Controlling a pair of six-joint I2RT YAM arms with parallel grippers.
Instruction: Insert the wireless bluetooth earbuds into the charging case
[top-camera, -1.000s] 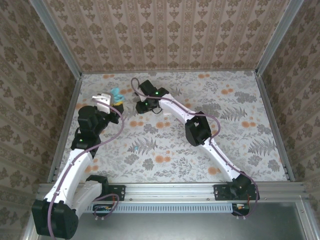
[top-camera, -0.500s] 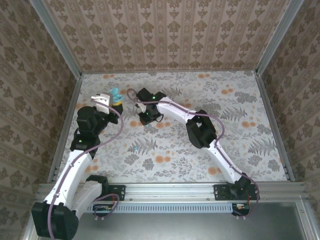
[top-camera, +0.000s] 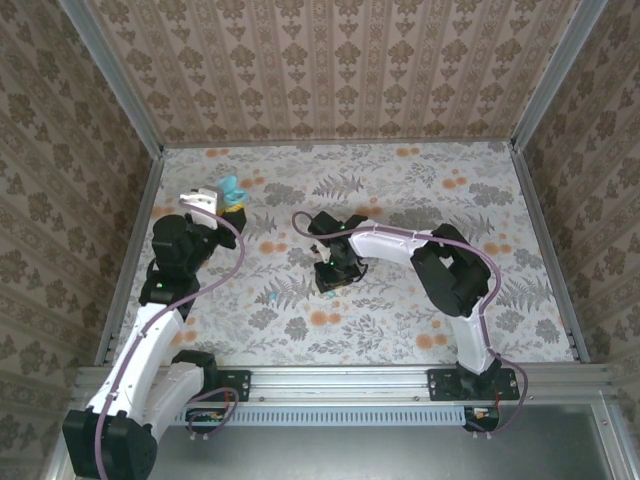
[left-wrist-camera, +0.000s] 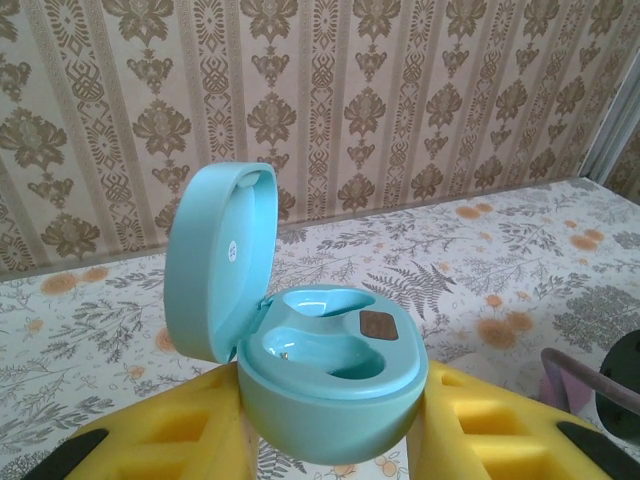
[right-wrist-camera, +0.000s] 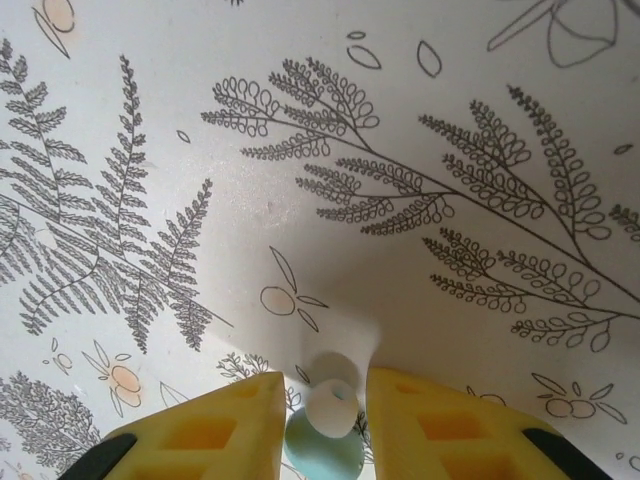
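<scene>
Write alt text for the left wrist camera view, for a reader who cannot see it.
An open teal charging case sits clamped between the two yellow fingers of the left gripper, its lid hinged up on the left and no earbud in its glossy tray. Behind it are the floral-print table and a patterned wall.

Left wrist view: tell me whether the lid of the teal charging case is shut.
No, the teal charging case has its lid swung up on the hinge, leaving its inside exposed.
</scene>
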